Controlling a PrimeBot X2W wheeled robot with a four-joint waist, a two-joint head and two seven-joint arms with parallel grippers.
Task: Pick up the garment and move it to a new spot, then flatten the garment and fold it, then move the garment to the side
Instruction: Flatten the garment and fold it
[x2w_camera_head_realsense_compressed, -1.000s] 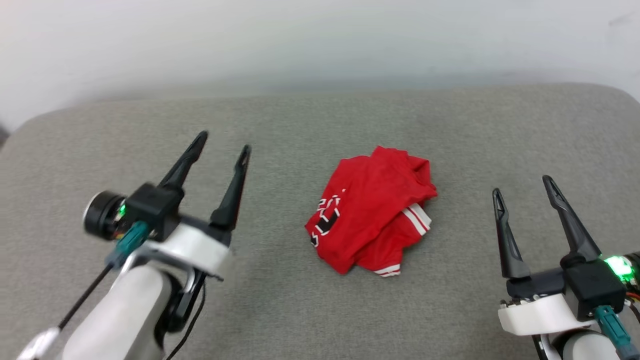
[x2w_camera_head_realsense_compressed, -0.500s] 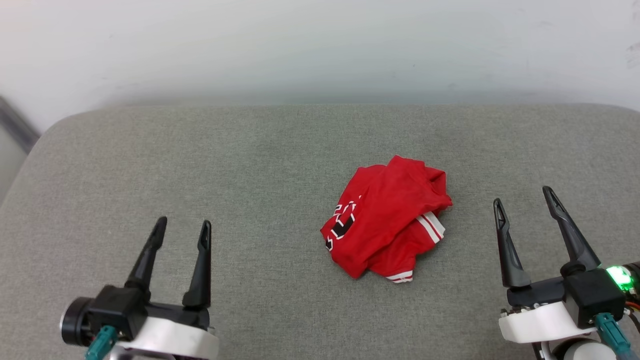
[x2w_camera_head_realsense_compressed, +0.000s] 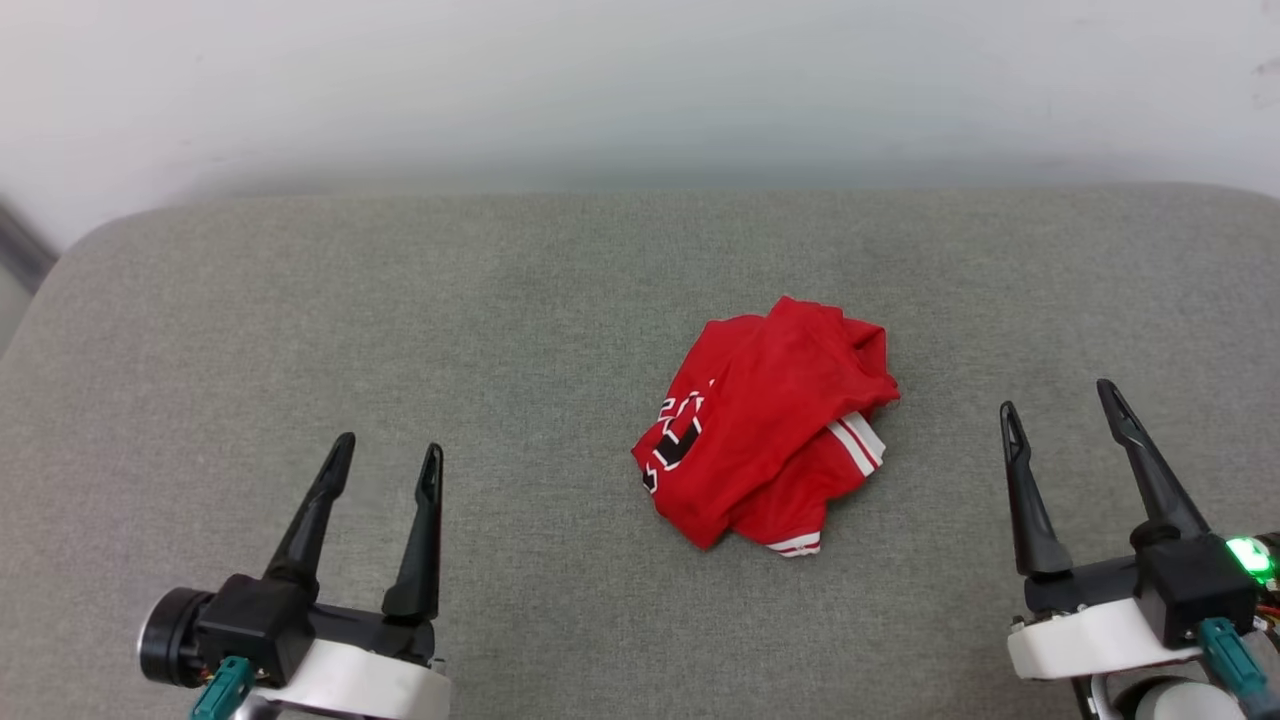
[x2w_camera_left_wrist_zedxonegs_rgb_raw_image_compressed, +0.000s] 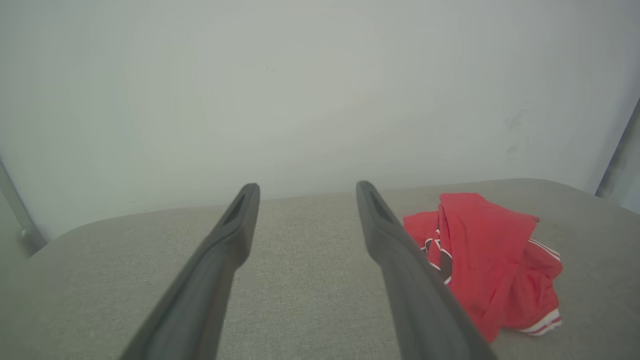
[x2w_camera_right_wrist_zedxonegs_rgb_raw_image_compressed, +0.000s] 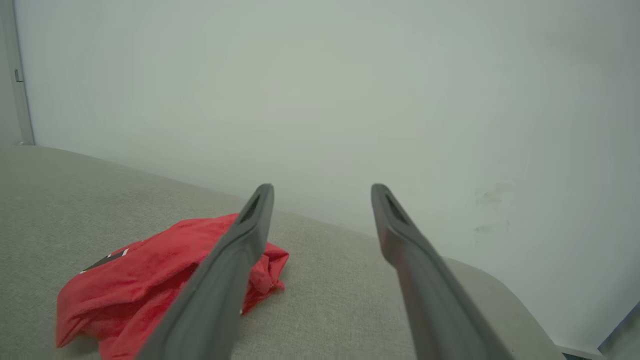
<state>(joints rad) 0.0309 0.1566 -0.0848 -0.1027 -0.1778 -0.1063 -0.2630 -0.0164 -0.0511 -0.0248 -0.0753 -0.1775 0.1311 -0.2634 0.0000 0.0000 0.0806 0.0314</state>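
The garment (x2w_camera_head_realsense_compressed: 770, 420), a red jersey with white striped trim and a bit of black lettering showing, lies crumpled in a heap a little right of the middle of the grey cushioned surface (x2w_camera_head_realsense_compressed: 500, 300). My left gripper (x2w_camera_head_realsense_compressed: 385, 460) stands open at the lower left, well apart from the heap, with nothing between its fingers. At the lower right my right gripper (x2w_camera_head_realsense_compressed: 1062, 400) is open and empty too, just right of the garment. The left wrist view has the garment (x2w_camera_left_wrist_zedxonegs_rgb_raw_image_compressed: 480, 255) to the right of its fingers (x2w_camera_left_wrist_zedxonegs_rgb_raw_image_compressed: 400, 260). In the right wrist view the garment (x2w_camera_right_wrist_zedxonegs_rgb_raw_image_compressed: 150, 280) lies at lower left.
A pale wall (x2w_camera_head_realsense_compressed: 640, 90) rises straight behind the surface's rounded back edge. The surface's left corner (x2w_camera_head_realsense_compressed: 60, 270) curves away beside a darker strip at the far left. Bare grey fabric spreads all around the heap.
My left gripper has drawn back from mid-left to the lower left, staying open. The camera has shifted a little. The garment and right gripper have stayed put.
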